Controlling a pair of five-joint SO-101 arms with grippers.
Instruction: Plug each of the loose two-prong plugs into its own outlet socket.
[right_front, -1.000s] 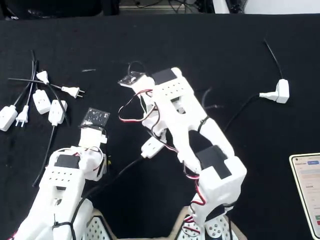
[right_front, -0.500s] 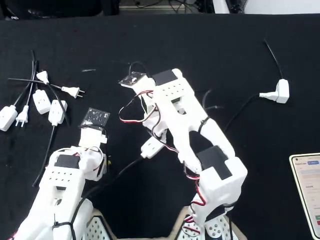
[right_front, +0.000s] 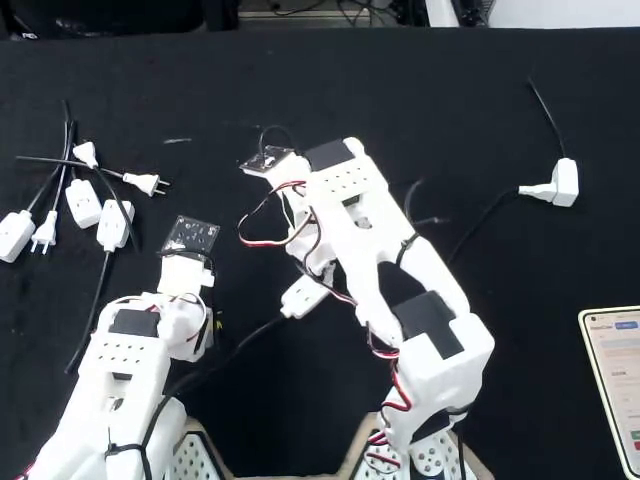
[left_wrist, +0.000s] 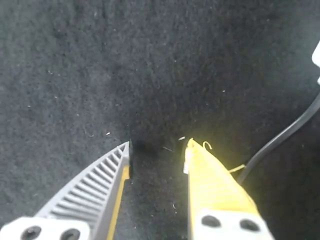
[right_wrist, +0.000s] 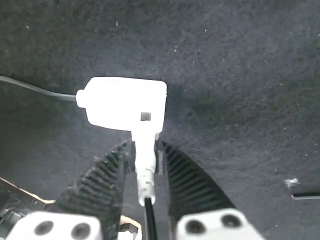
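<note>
In the right wrist view my right gripper is shut on the neck of a white two-prong plug. The plug is seated in a white outlet socket that lies on the black cloth, and its black cord runs back between the fingers. From above, a white piece with a black cord shows under the right arm. My left gripper is open over bare cloth, with a black cord beside its yellow finger. Several loose white plugs and sockets lie at the far left.
A white plug and socket, joined together, rest at the right with a black cord trailing away. A phone lies at the right edge. The left arm is at the lower left. Black cloth covers the table.
The right arm's wrist has crept a touch to the right. Nothing else has visibly moved.
</note>
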